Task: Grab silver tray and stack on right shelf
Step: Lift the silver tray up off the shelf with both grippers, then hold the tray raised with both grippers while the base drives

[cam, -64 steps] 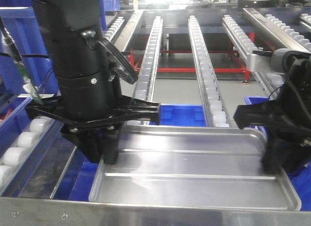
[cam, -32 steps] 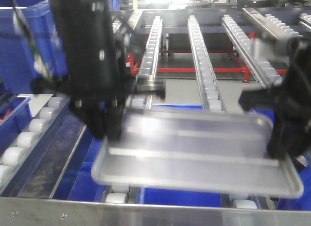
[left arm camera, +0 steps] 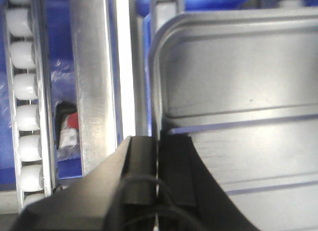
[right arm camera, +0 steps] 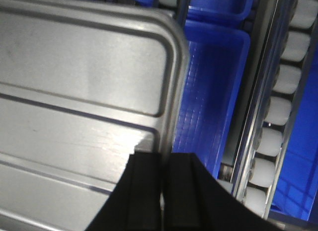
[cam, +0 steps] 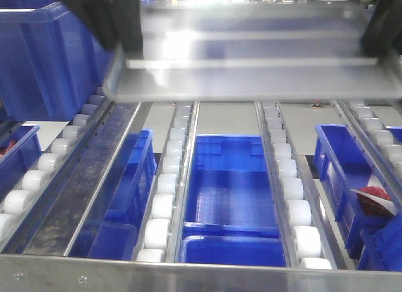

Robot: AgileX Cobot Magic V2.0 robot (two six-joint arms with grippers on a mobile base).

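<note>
both the left pincer [left arm camera: 158, 144] and right pincer [right arm camera: 164, 159] are matte black, flat-sided, with squared-off ends.

You have a tray [cam: 251, 78] of plain silver-grey, crossed by pale straight ribs. The left gripper [left arm camera: 158, 141] and right gripper [right arm camera: 164, 159] are both matt black. The bins [cam: 229, 179] are saturated blue, and the one at 6 o'clock in the front view carries a fine grid on its floor. The rollers [cam: 164, 204] are white, set in rows. The rails [cam: 94, 173] are dull grey steel. Note a red object [cam: 375, 194] at 4 o'clock, edged with white.
</note>
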